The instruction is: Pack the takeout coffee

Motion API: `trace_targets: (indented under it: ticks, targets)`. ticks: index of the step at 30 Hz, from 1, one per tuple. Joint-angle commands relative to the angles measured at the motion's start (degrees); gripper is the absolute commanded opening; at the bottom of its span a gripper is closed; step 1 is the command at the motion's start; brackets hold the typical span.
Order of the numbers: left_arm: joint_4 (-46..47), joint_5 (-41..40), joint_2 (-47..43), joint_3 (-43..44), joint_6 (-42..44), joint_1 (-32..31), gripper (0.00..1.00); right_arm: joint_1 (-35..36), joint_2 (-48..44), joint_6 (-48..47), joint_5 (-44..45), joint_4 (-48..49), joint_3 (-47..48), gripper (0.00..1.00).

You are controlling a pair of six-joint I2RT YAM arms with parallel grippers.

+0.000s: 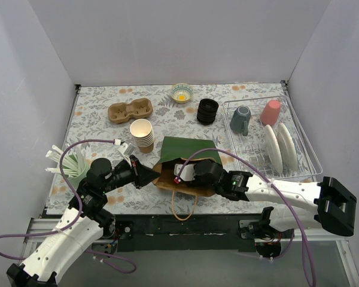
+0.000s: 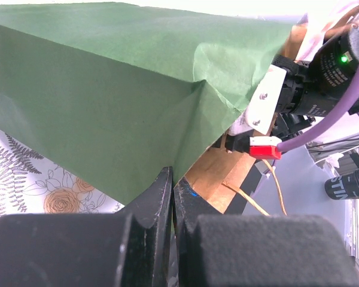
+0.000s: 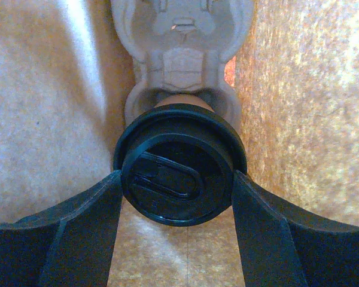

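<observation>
Floral tabletop [image 1: 102, 128] is carrying the bag [image 1: 188, 149] on its side by the near edge. At the left wrist, the left end effector [image 2: 173, 200] is pinching the bag's green paper. Inside, the right end effector [image 3: 176, 176] is clamping the takeout coffee [image 3: 167, 179] against a pulp carrier [image 3: 182, 36]. It should be pushing straight and letting go only once the cup is seated.

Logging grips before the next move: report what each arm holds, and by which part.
Right fingers hold the takeout coffee by opposite sides of its black lid. Left fingers pinch the green bag by its edge.
</observation>
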Motion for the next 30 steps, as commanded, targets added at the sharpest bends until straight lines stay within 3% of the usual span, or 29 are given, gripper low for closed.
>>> trace_targets:
  ticks: [1, 11, 21, 29, 30]
  targets:
    - [0.3, 1.2, 0.2, 0.7, 0.4, -0.5, 0.0, -1.2, 0.6, 1.2, 0.4, 3.1, -2.5, 0.35]
    - [0.3, 1.8, 1.0, 0.9, 0.4, -0.5, 0.0, -2.2, 1.6, 1.5, 0.5, 4.0, -3.2, 0.41]
    - [0.3, 2.3, 1.3, 1.1, 0.2, -0.5, 0.0, -2.3, 2.0, 2.9, -0.8, 3.2, -2.0, 0.63]
    - [0.1, 1.7, 1.6, 1.6, 0.2, -0.5, 0.0, -2.4, 0.4, 2.4, -2.3, 0.9, 0.0, 0.72]
    - [0.0, 1.9, 1.7, 1.6, 0.3, -0.5, 0.0, -2.4, -0.1, 2.5, -2.8, -0.2, 0.4, 0.8]
